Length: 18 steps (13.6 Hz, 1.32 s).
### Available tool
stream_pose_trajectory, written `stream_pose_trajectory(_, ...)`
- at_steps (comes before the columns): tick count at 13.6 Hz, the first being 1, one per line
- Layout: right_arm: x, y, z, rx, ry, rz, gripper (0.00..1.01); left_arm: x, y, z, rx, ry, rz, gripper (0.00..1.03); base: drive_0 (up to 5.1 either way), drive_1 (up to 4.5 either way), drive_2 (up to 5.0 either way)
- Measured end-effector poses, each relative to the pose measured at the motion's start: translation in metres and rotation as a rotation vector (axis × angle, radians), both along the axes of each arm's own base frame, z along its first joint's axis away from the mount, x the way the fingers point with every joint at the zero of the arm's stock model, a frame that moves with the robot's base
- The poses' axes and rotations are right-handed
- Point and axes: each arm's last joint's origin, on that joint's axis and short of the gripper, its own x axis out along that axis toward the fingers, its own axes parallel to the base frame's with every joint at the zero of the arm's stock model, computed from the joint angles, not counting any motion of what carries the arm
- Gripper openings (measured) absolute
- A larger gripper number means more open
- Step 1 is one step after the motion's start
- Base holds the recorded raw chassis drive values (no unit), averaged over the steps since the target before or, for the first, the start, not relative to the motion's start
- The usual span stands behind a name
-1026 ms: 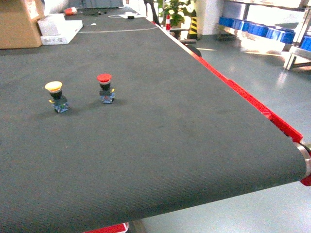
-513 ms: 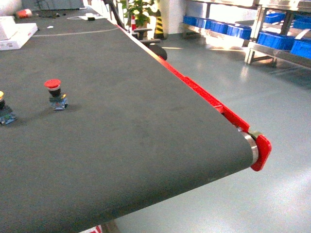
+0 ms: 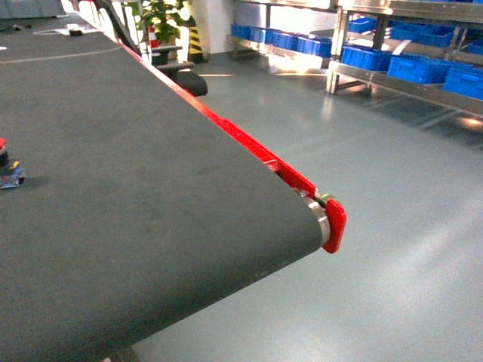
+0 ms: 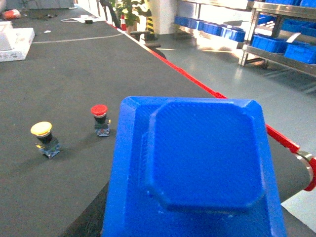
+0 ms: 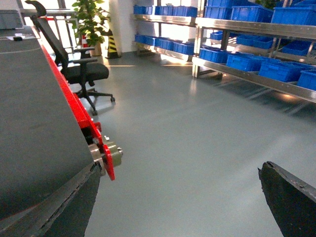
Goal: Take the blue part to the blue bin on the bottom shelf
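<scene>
The blue part [image 4: 202, 158] fills the lower half of the left wrist view, close to the camera and above the dark belt. My left gripper [image 4: 195, 222] is shut on it, its jaws hidden behind the part and only a dark finger edge [image 4: 91, 215] showing. My right gripper [image 5: 182, 207] is open and empty, hanging over the grey floor just past the belt's end. Several blue bins [image 5: 281, 69] stand on the low level of a steel rack [image 5: 256, 81] across the aisle. I cannot tell which one the task means. Neither gripper shows in the head view.
A yellow-capped button [image 4: 42, 131] and a red-capped button [image 4: 99, 111] stand on the black conveyor belt [image 3: 136, 188]. The belt ends at a roller with a red end cap [image 3: 334, 226]. An office chair [image 5: 81, 69] stands beside it. Open grey floor [image 3: 407, 196] lies before the racks.
The head view has swung right: the yellow-capped button has left it, the red-capped one sits at the left edge, and the belt's end and the racks have shifted left.
</scene>
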Motion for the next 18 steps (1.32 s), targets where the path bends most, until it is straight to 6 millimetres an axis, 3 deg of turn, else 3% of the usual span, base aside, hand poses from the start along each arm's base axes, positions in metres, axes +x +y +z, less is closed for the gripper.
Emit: stream_pose_trajectory(18,0.0000,0.0000,0.0000,0.000,0.000,0.000,0.98,0.0000,0.0000,0.0000,0.000,0.000,0.000,0.43,-1.6,-1.61,-1.6)
